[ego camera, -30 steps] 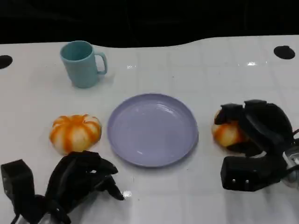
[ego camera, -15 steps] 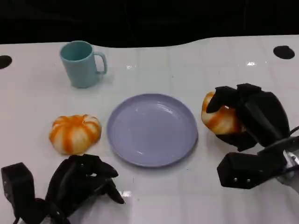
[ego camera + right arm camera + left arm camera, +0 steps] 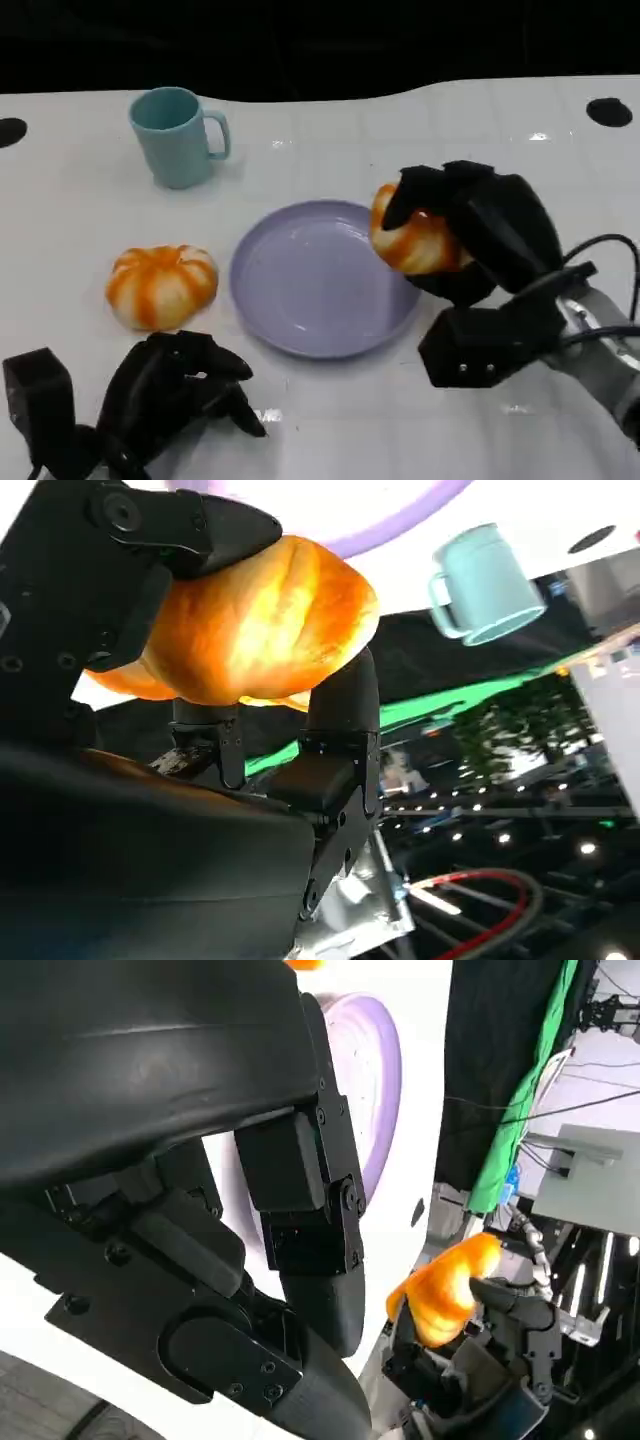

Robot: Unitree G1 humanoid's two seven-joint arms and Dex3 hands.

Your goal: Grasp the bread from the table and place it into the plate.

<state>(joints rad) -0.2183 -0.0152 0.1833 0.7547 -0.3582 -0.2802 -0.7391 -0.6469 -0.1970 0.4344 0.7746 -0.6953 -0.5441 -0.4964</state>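
Observation:
My right hand [image 3: 478, 238] grips an orange-and-white bread roll [image 3: 408, 241] and holds it in the air over the right rim of the lavender plate [image 3: 300, 290]. In the right wrist view the roll [image 3: 250, 620] sits between black fingers [image 3: 190, 525], with the plate's rim [image 3: 400, 520] beyond. A second round bread [image 3: 161, 284] lies on the table left of the plate. My left hand [image 3: 175, 388] rests near the front edge below that bread, fingers curled in and holding nothing. The left wrist view shows the plate [image 3: 370, 1070] and the held roll [image 3: 445, 1288].
A teal mug [image 3: 175, 135] stands at the back left of the white table [image 3: 420, 140]. Two dark round holes [image 3: 608, 111] mark the table's far corners. A black backdrop runs behind the table's far edge.
My right hand has lifted the roll from the table at the right and carried it leftward over the plate's right rim. The left hand has stayed put.

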